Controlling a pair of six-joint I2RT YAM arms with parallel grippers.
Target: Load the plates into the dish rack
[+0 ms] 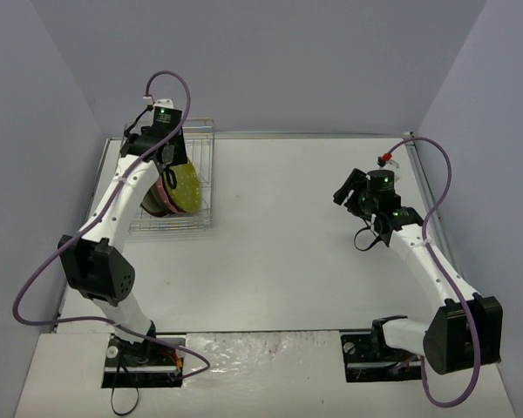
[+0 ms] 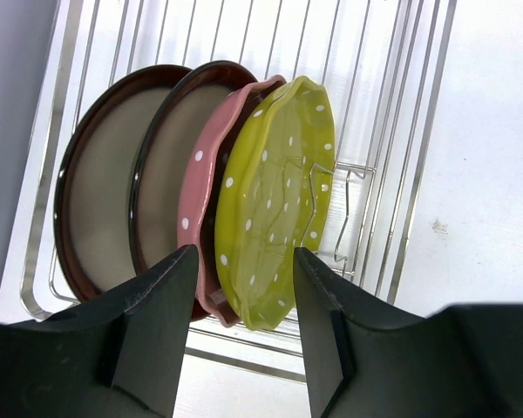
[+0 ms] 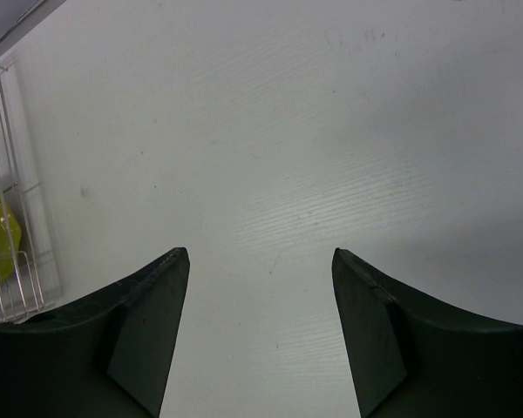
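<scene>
Left wrist view: in the dish rack (image 2: 392,174), on edge, stand two brown-rimmed plates (image 2: 96,200) at left, the pink plate (image 2: 200,183), then the yellow-green plate (image 2: 275,192), its rim just beyond the left fingers (image 2: 161,331), which are apart and empty. Over the surface (image 3: 288,131), the right fingers (image 3: 148,331) are apart and empty.

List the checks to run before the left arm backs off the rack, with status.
1. Left gripper open: ok, the jaws stand apart.
2. Fingers clear of the plates: cannot tell. The yellow-green plate has its edge just beyond them, and the pink plate is close by.
3. All four plates in the dish rack: ok. The brown plates, the pink and the yellow-green one stand on edge in a row.
4. Yellow-green plate seated between the wires: cannot tell.
5. Right gripper out of the way: ok. It is open and empty over the table.
</scene>
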